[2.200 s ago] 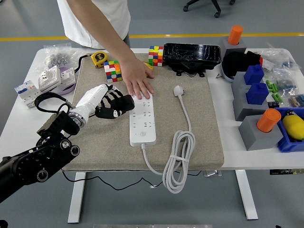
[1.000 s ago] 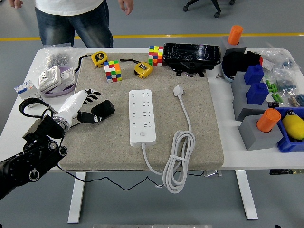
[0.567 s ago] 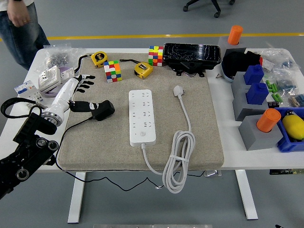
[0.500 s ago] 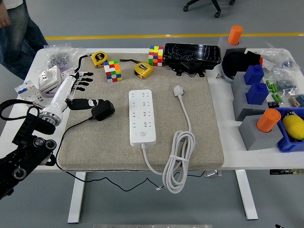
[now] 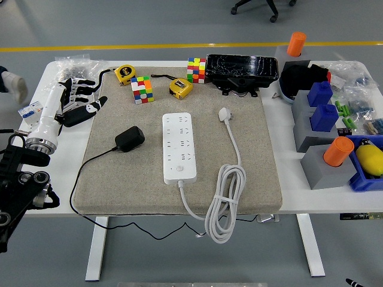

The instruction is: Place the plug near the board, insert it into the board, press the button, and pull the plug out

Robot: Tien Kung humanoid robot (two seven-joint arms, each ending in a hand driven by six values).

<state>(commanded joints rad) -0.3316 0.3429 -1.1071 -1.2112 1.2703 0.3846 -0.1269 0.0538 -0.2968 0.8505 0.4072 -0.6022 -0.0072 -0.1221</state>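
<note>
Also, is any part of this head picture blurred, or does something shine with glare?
Head view: mostly sharp under even light with soft shadows; the left robot hand looks slightly smeared, a blurred shape sits at the left edge, and the glossy black plastic tray shows white glare streaks.

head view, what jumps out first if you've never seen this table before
The white power strip lies lengthwise in the middle of the beige mat, its coiled cable spilling over the near edge. A black plug sits loose on the mat to its left, while the robot's left hand, fingers spread and empty, hangs over the table's far left. Bright Rubik's cubes and yellow tape measures line the mat's far edge.
</note>
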